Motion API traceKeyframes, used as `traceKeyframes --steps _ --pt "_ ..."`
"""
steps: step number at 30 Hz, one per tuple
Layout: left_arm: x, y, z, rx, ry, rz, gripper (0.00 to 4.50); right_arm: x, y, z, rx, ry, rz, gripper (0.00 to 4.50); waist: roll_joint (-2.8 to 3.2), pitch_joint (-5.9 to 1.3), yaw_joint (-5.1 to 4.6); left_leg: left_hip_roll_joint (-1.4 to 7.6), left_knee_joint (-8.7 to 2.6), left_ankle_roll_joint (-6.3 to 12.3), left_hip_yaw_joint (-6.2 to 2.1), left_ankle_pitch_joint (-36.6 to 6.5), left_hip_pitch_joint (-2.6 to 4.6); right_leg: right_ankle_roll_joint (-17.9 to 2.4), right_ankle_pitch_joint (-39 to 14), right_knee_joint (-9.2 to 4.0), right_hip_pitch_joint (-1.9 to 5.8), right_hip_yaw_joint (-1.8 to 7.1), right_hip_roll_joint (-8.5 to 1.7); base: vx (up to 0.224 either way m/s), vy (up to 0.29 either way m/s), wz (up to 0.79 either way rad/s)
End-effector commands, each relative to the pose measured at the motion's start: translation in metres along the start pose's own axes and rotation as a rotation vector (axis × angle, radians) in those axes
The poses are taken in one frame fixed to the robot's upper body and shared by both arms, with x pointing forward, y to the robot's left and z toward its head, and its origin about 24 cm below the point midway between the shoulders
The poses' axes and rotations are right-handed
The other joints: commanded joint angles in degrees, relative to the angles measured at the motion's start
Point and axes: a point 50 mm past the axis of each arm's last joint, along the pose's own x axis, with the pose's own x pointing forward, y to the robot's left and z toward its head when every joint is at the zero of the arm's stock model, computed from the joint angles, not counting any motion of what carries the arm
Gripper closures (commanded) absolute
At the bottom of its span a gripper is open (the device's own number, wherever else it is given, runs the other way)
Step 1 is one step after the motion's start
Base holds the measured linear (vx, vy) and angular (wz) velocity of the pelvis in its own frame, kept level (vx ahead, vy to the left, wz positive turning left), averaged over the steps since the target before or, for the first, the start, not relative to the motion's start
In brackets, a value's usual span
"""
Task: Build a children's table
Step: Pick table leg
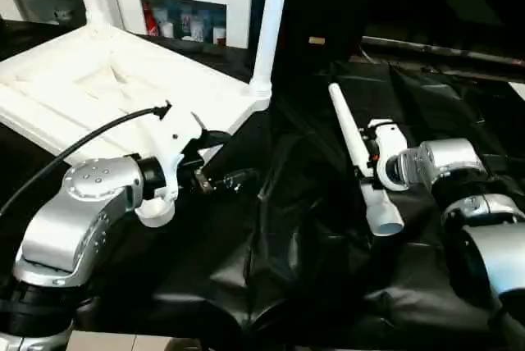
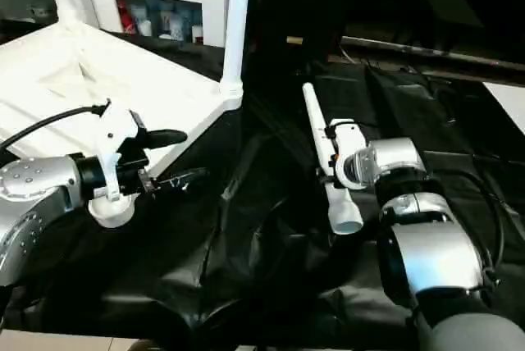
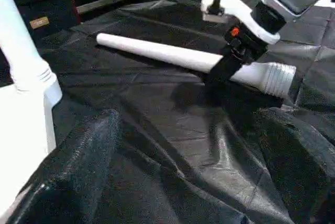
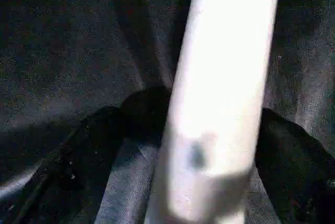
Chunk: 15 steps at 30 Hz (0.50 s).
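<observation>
Leg (image 1: 356, 148) lying loose near table (image 1: 312, 228) middle, right gripper (image 3: 222, 69) astride with fingers apart, left gripper (image 2: 168, 158) apart too; probably light, stiff, slippery, best clamped mid-shaft.
</observation>
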Motion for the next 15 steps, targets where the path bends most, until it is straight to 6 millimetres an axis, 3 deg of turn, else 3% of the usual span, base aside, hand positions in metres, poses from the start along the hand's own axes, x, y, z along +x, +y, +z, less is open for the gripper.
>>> traceKeyframes --steps 1,5,13,15 --pt "0.001 -0.002 0.005 0.012 -0.004 -0.025 0.0 -0.004 -0.007 0.0 -0.012 0.016 -0.029 0.86 0.4 -3.63 0.21 4.71 -4.36 -1.34 -1.31 -6.6 1.14 -14.5 -5.9 -4.4 3.23 4.36 -5.65 0.0 0.0 0.0" --pt "0.0 -0.005 0.004 0.015 0.0 -0.06 0.0 -0.004 -0.01 -0.001 -0.019 0.026 -0.035 1.25 0.39 -3.55 0.22 4.86 -4.46 -2.84 -1.26 -8.5 1.28 -12.8 -10.1 -4.73 3.02 4.38 -5.69 0.0 0.0 0.0" --pt "-0.003 -0.021 -0.001 0.02 0.085 -0.225 0.0 -0.005 -0.017 -0.003 -0.007 0.013 -0.058 1.77 0.32 -3.74 0.33 5.02 -4.35 -2.99 -0.53 -6.0 1.25 -12.4 -7.6 -4.19 2.91 4.33 -5.5 0.0 0.0 0.0" --pt "-0.004 -0.024 -0.003 0.013 0.098 -0.247 0.0 -0.004 -0.017 -0.004 -0.001 0.015 -0.056 2.05 0.04 -3.71 0.2 5.01 -4.34 -2.88 -0.39 -5.8 1.14 -12.4 -7.4 -4.19 2.89 4.36 -5.43 0.0 0.0 0.0"
